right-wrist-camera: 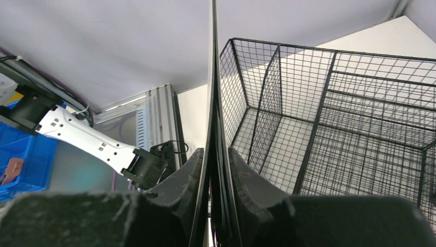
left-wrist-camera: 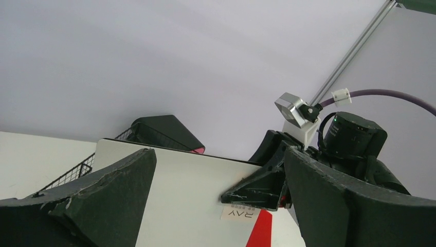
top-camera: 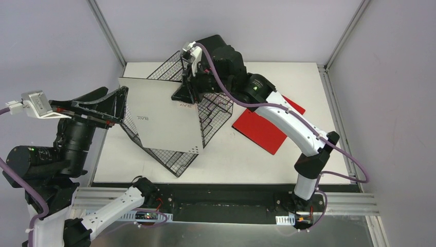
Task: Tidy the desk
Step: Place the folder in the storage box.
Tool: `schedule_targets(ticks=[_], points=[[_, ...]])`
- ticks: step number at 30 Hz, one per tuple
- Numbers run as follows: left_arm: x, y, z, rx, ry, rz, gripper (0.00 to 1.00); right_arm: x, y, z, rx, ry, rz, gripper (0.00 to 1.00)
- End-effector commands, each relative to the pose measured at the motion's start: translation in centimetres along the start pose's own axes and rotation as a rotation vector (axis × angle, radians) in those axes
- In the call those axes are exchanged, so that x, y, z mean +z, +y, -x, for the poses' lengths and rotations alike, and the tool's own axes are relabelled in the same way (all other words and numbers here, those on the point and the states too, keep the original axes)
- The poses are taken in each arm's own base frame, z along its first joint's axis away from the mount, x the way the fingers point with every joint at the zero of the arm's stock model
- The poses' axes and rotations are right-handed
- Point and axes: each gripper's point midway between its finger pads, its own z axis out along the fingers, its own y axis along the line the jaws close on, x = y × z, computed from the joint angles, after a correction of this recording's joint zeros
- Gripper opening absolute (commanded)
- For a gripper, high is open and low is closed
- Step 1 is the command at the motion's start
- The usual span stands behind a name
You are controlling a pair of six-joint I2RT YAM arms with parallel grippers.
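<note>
From above, the bench [top-camera: 247, 159] lies flat beyond the arm bases, its long axis running left to right across the view. The right hand [top-camera: 186, 93] is over its far middle, pinching the far edge of a white notebook [top-camera: 159, 116] held tilted above a black wire rack [top-camera: 216, 118]. The left hand [top-camera: 121, 105] is spread wide at the bench's left edge, just beside the notebook's left corner. A red folder [top-camera: 262, 128] lies flat on the bench right of the rack.

In the left wrist view, the left hand [left-wrist-camera: 218, 159] has its fingers [left-wrist-camera: 113, 190] wide apart with the notebook [left-wrist-camera: 190, 200] beyond them. The right hand [left-wrist-camera: 257, 188] is clamped on the notebook's far edge. A strip of bench [left-wrist-camera: 31, 154] shows low at the left.

In the right wrist view, the right hand [right-wrist-camera: 215, 152] presses its fingers [right-wrist-camera: 180, 180] against the notebook [right-wrist-camera: 212, 77], seen edge-on. The rack [right-wrist-camera: 329, 118] stands to the right, with the bench [right-wrist-camera: 190, 113] below the hand.
</note>
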Motion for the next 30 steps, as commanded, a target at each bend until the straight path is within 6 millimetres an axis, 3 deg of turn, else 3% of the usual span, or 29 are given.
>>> schedule_targets(ticks=[1,5,9,12,15,23,30], points=[[0.0,-0.2,-0.2,-0.026,-0.009,-0.015,0.99,-1.0,0.3,5.1,-0.097,-0.149,-0.068,0.00],[-0.2,-0.1,-0.8,-0.022,0.005,-0.020,0.99,-1.1,0.4,5.5,-0.117,-0.152,-0.085,0.00],[-0.4,-0.1,-0.6,-0.014,0.006,-0.021,0.99,-4.0,2.0,8.7,-0.166,-0.219,-0.079,0.00],[-0.3,-0.3,-0.6,-0.016,0.010,-0.029,0.99,-4.5,2.5,8.3,-0.161,-0.212,-0.063,0.00],[-0.2,-0.6,-1.0,-0.032,0.023,-0.043,0.99,-3.5,2.0,7.2,-0.137,-0.187,-0.062,0.00],[-0.6,-0.6,-1.3,-0.044,0.030,-0.051,0.99,1.5,-0.1,4.5,-0.036,-0.138,-0.101,0.00],[-0.9,-0.1,-2.5,-0.035,0.055,-0.046,0.99,4.5,0.5,3.5,-0.046,-0.148,-0.217,0.00]])
